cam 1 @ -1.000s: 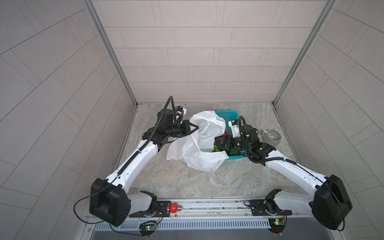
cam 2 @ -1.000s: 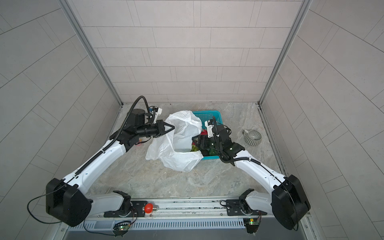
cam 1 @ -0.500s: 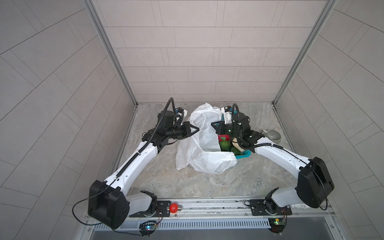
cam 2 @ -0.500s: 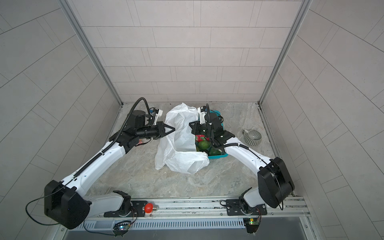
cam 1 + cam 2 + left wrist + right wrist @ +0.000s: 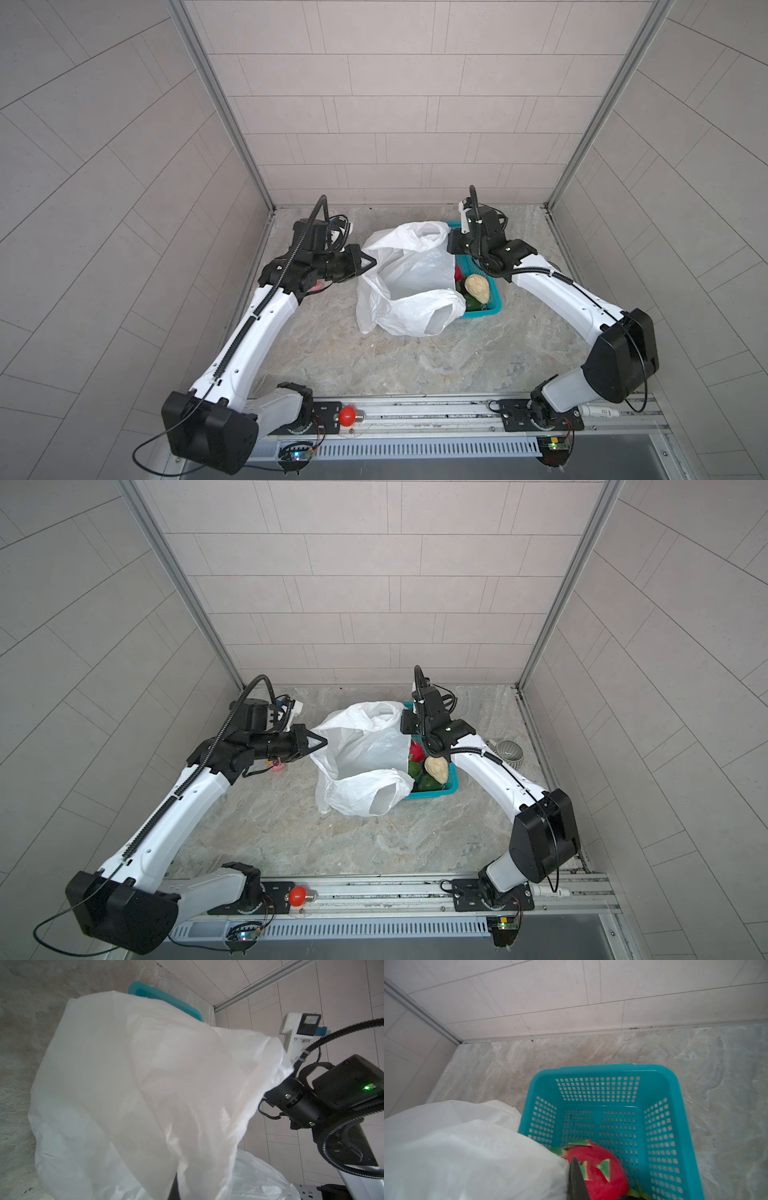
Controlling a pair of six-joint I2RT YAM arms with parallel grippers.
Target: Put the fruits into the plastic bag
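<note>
The white plastic bag point(image 5: 411, 286) hangs open between the two grippers. The left gripper point(image 5: 369, 262) is clamped on one edge of its mouth and the right gripper point(image 5: 450, 246) is closed on the opposite edge. Just beneath the right jaws sits the teal basket point(image 5: 495, 306). It holds the dragon fruit point(image 5: 598, 1169) beside the fingertip, with the pale lumpy fruit point(image 5: 477, 287) and dark green fruit point(image 5: 472, 304) farther off.

White arms point(image 5: 266, 320), black joints point(image 5: 208, 432), ribbed black cables point(image 5: 321, 1145), dark dots point(image 5: 597, 308), possibly screw holes.
</note>
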